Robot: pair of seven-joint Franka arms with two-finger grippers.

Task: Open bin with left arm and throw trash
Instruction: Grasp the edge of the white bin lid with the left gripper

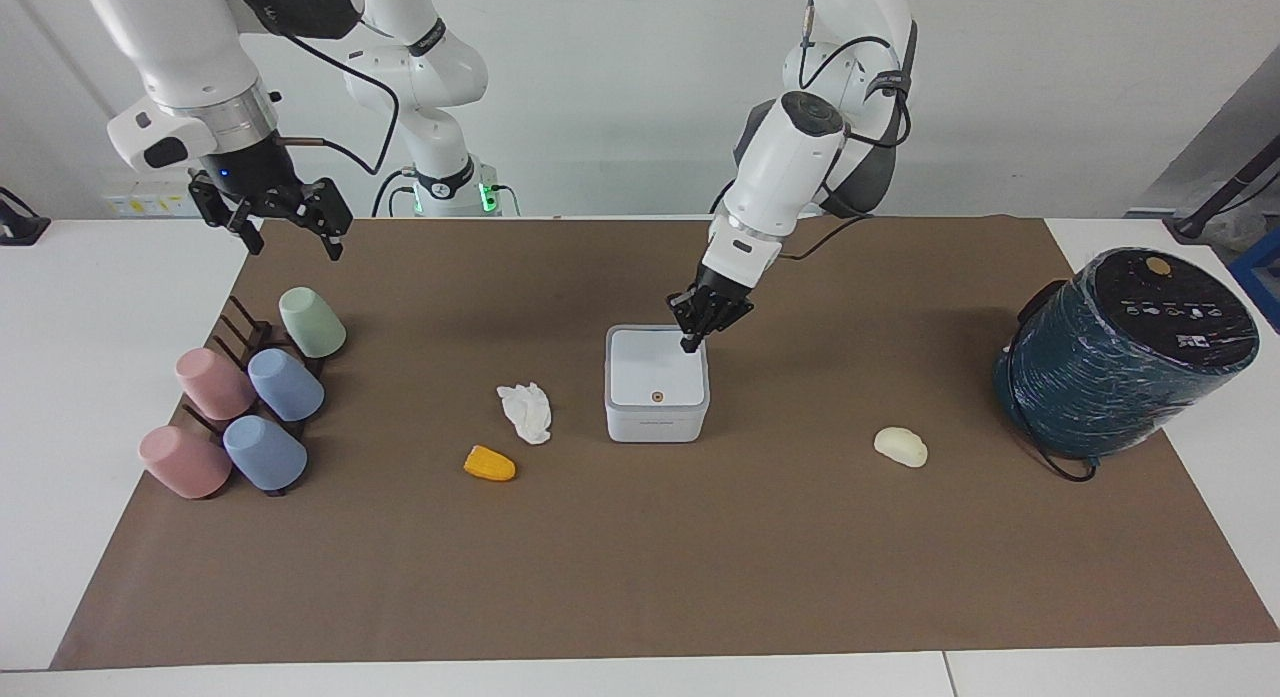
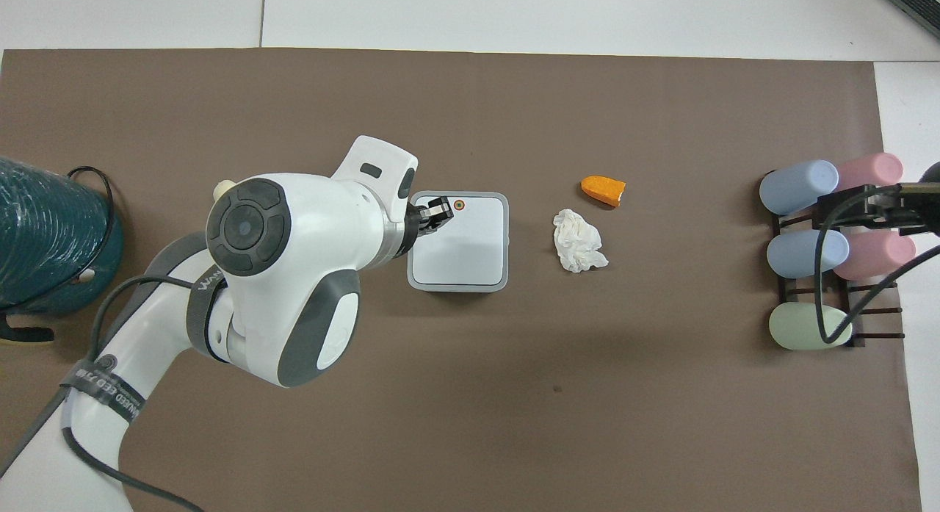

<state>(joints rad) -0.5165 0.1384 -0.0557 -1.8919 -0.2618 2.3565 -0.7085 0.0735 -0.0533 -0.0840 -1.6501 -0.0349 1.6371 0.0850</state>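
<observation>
The bin (image 1: 656, 382) is seen near the middle of the brown mat (image 1: 640, 577) on the tabletop (image 1: 100, 307), its lid down and the small orange dot on the lid turned away from the robots; the left gripper (image 1: 690, 345) is held low over the corner of the lid that lies farther from the robots and toward the left arm's end of the tabletop, its fingertips brought together with nothing between them; whether the tips actually touch the lid cannot be told. In the overhead view the same gripper (image 2: 438, 208) is seen just beside the orange dot.

The trash is spread over the mat: the crumpled tissue (image 1: 526, 412) lies beside the bin toward the right arm's end; the corn piece (image 1: 489, 464) lies near the tissue and farther from the robots; the cream lump (image 1: 900, 446) lies well apart from the bin toward the left arm's end, between the bin and the dark teal cylinder (image 1: 1120, 352), which is stood tilted at that end of the mat with a black cable beneath it.

The right gripper (image 1: 292, 239) is held up in the air over the corner of the mat at the right arm's end, its jaws spread wide and nothing in them; that arm is waiting. Under and near it a dark rack (image 1: 245, 332) is placed, on which five pastel cups (image 1: 285, 384) are hung: one green, two blue, two pink.
</observation>
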